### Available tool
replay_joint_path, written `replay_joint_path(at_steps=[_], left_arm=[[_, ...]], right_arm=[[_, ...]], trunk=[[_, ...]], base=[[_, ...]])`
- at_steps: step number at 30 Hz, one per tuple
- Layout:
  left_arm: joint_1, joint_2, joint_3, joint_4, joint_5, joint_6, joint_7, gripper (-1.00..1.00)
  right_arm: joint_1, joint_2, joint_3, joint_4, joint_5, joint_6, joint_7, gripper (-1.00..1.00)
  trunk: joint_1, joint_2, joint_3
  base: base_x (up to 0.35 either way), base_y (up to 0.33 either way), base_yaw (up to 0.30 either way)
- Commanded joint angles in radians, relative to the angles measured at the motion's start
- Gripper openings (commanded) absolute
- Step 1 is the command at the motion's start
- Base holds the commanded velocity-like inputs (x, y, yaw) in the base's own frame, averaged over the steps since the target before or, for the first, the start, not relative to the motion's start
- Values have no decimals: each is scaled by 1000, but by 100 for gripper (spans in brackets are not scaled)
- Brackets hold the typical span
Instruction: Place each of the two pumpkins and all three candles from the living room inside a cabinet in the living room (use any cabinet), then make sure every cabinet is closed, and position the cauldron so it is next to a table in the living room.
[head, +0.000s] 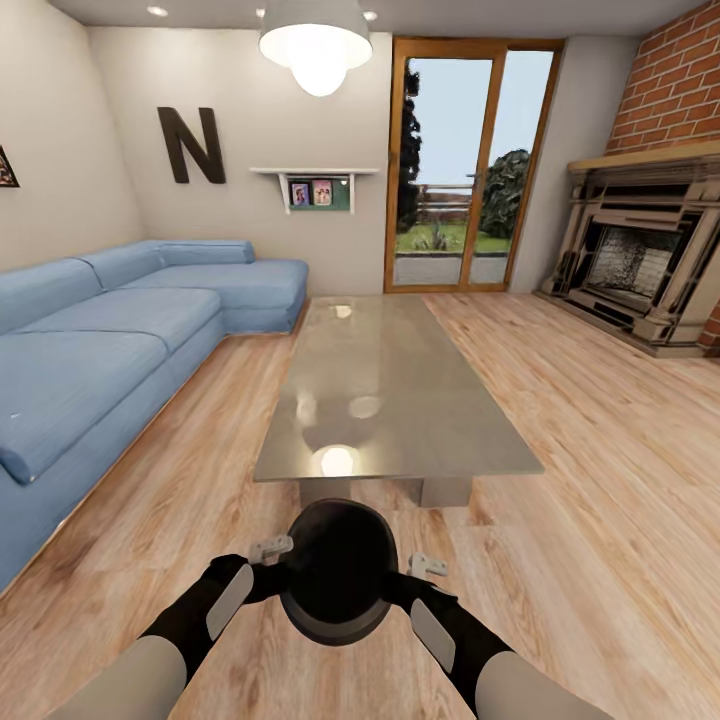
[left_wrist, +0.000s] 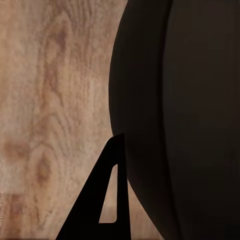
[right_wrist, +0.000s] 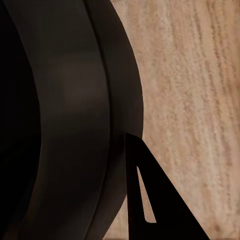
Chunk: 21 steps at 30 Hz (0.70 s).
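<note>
We hold the cauldron (head: 337, 570) pinched between both arms, left gripper (head: 268, 556) and right gripper (head: 420, 572) each pressed to a flank, just short of the table (head: 400, 400), whose near end lies straight ahead.

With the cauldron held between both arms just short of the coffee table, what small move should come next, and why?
Probably lower the cauldron straight down onto the wooden floor. It sits between the left gripper and right gripper, right before the near end of the table, so setting it down there would likely leave it next to the table.
</note>
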<state>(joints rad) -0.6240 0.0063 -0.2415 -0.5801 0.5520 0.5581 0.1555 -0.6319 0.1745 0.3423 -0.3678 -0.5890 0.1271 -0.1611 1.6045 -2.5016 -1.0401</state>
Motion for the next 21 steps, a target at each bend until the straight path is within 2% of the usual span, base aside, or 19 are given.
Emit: replay_joint_path(at_steps=[1, 5, 9, 21], left_arm=[[0, 4, -12, -1, 36, 40, 9, -100], [0, 5, -12, -7, 36, 40, 9, -100], [0, 21, -11, -20, 40, 40, 6, -100], [0, 24, -10, -21, 43, 40, 6, -100]], right_arm=[[-2, 0, 14, -5, -3, -35, 55, -100], [-2, 0, 14, -5, -3, -35, 55, -100], [-2, 0, 14, -5, -3, -35, 55, -100], [-2, 0, 14, -5, -3, -35, 55, -100]], trunk=[[0, -1, -1], [0, -1, -1], [0, -1, -1], [5, -3, -47]], base=[[4, -3, 0], [1, -1, 0], [0, 0, 0], [0, 0, 0]])
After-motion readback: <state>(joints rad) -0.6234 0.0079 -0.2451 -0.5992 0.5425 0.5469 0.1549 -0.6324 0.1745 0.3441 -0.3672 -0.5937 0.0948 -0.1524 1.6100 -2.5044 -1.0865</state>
